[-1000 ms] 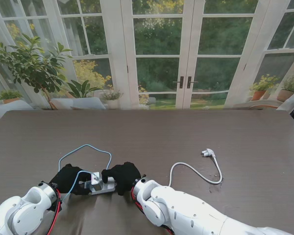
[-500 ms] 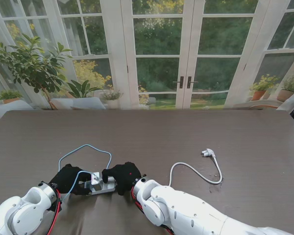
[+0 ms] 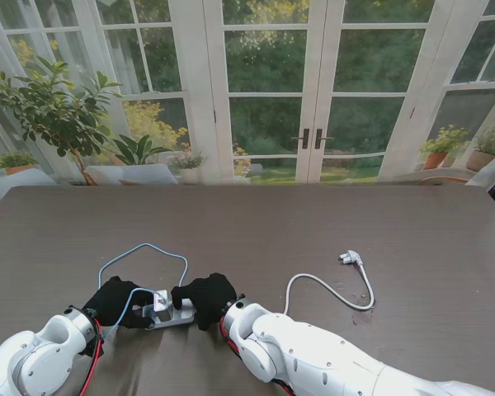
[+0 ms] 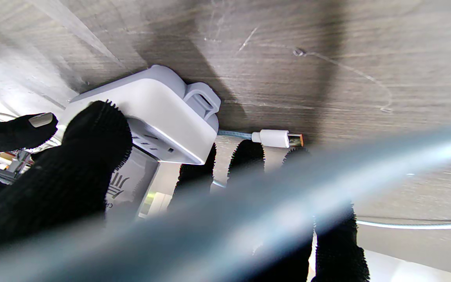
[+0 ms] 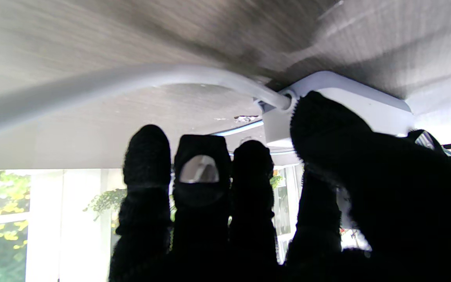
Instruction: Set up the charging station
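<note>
Table (image 3: 313, 223): dark grey-brown, fine wood-grain streaks.
Power strip (image 3: 167, 312): white casing with pale grey faces.
Power cord (image 3: 330, 287): white, ending in a white plug (image 3: 351, 258).
Charging cable (image 3: 144, 252): light blue; in the left wrist view its connector (image 4: 274, 138) is white with an orange-tinted metal tip.
Left hand (image 3: 115, 301): black knit glove; a pale fingertip patch shows in the left wrist view.
Right hand (image 3: 206, 297): black knit glove.
Arms (image 3: 305, 355): glossy white shells, red and black wiring at the wrists.
Door frames (image 3: 318, 91): white, dark handles.
Potted plant (image 3: 54, 107): green leaves; terracotta-orange pots (image 3: 436, 159) to the right.
</note>
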{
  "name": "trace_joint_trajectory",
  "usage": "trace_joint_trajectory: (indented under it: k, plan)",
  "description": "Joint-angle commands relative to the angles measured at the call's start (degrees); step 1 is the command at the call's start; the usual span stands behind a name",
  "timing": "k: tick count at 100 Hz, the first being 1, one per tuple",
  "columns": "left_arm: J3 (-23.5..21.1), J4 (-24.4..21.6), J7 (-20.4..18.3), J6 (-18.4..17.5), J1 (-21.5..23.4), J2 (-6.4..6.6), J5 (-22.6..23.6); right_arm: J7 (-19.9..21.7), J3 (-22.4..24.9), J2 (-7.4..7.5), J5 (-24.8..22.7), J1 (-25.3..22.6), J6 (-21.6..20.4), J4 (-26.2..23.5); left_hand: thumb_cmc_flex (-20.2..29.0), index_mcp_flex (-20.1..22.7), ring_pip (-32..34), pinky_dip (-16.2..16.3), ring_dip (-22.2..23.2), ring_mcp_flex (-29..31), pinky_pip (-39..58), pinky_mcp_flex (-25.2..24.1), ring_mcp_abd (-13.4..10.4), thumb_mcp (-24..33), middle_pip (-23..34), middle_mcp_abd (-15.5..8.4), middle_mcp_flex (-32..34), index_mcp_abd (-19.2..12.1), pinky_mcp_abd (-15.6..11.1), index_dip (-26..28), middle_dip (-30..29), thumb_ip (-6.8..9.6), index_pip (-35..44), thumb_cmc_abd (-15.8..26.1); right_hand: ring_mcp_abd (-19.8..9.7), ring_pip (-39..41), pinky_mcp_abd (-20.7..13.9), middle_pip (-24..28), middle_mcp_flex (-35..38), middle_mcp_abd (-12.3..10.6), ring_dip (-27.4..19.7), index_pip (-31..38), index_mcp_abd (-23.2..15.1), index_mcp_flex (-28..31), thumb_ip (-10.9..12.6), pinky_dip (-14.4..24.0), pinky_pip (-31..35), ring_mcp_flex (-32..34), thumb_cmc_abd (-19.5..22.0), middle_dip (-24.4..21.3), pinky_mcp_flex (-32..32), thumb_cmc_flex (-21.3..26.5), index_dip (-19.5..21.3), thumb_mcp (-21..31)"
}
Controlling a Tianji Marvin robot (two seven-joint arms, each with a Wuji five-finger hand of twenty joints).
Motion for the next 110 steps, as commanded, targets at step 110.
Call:
trace_joint_trajectory:
  k: [110]
  plan:
    - [0.0, 0.9, -1.7, -0.1, 0.9, -0.18, 0.2, 4.0, -0.3, 1.89, -0.3, -2.2, 1.7, 1.4, 2.6, 4.1, 1.9, 0.5, 0.2, 3.1, 2.0, -0.2, -0.5, 1.9, 0.2, 0.4, 1.3, -3.7, 1.7, 1.4, 0.5, -0.17, 4.7, 4.0, -0.7, -3.9, -1.5, -6.2, -2.1, -0.5, -41.1, -30.3, 8.8, 8.6, 2.7, -0.4, 1.2, -0.6, 7.2, -2.5, -1.0, -7.9, 3.2, 5.3]
